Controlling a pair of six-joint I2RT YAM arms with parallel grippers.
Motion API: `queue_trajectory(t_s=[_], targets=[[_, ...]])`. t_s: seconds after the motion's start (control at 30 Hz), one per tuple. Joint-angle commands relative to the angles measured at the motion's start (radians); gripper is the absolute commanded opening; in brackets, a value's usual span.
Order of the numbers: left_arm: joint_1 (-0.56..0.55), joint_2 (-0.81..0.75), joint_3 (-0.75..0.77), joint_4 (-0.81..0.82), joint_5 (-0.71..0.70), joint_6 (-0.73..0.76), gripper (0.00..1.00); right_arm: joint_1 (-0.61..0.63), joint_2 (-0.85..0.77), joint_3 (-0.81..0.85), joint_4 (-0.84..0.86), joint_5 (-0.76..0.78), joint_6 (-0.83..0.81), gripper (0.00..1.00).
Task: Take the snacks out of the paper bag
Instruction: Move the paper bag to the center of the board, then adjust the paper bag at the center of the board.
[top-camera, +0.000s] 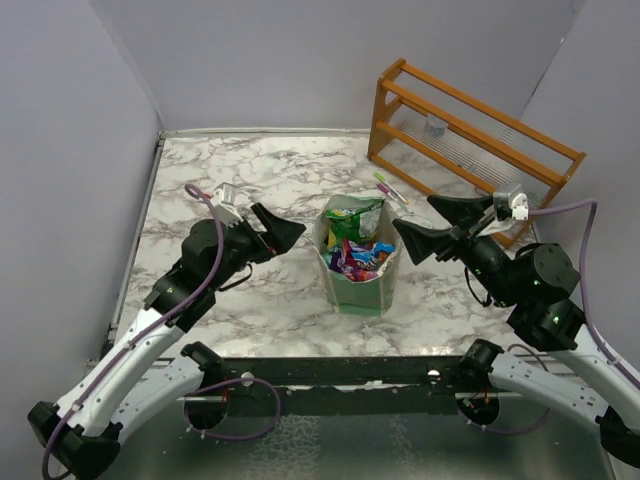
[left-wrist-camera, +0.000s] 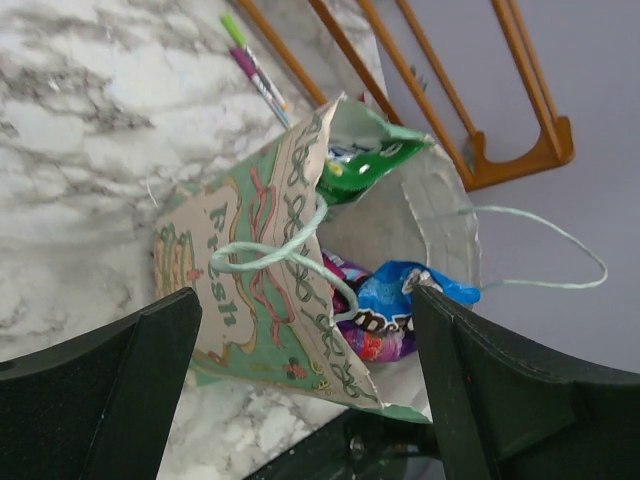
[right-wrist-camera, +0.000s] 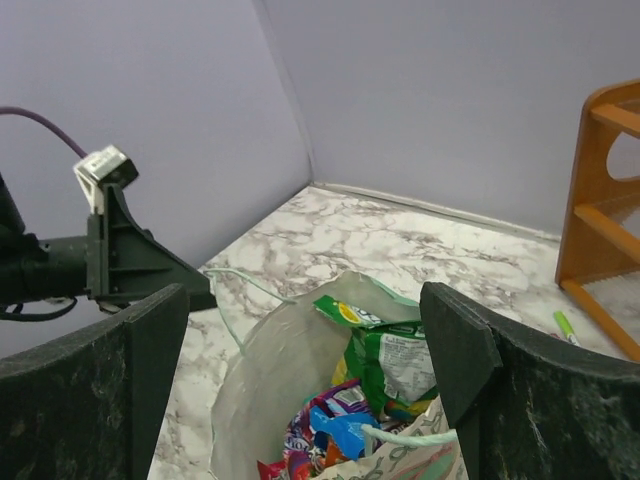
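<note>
The top view alone takes in the whole bench (top-camera: 270, 170): the paper bag (top-camera: 358, 292) stands upright near the middle, mouth open. The left jaws are just to its left and the right jaws just to its right, above its rim. Both pairs are spread wide and grasp nothing.

The left wrist view shows the bag's outer wall, printed with looping patterns and the word "Fresh". It also shows both thin cord handles (left-wrist-camera: 270, 258), one lying against the near wall and one looping out past the far wall.

The right wrist view looks down into the cream interior, where the snacks (right-wrist-camera: 345, 420) lie heaped at the bottom. A green packet (right-wrist-camera: 388, 358) stands tall against the far wall. That view also catches the left arm's fingers beyond the bag.

The count is two arms, one bag, two handles, one wooden rack (top-camera: 470, 130) at the far right and two pens, one pink and one green, lying between rack and bag. Four packets can be told apart, one each of green, blue, purple and red. How many lie beneath them cannot be told.
</note>
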Motion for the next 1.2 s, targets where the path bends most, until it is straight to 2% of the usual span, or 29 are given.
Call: queue_trajectory(t_s=[0.0,0.17,0.5,0.63,0.93,1.17], targets=[[0.002,0.024,-0.079,0.151,0.155,-0.165,0.88,0.003,-0.047,0.012,-0.046,0.073,-0.025,0.99],[0.002,0.051,-0.13,0.255,0.192,-0.179,0.88,0.003,-0.076,-0.005,-0.069,0.058,-0.024,0.99],[0.007,0.109,-0.074,0.194,0.07,-0.144,0.65,0.003,-0.09,0.01,-0.136,0.066,-0.014,0.99],[0.016,0.137,-0.062,0.265,0.126,-0.148,0.53,0.003,-0.088,0.02,-0.163,0.066,-0.011,0.99],[0.017,0.157,-0.121,0.518,0.29,-0.21,0.49,0.003,-0.073,0.007,-0.158,0.085,-0.006,0.99],[0.017,0.162,-0.127,0.55,0.308,-0.22,0.38,0.003,-0.046,0.029,-0.16,0.073,-0.004,0.99]])
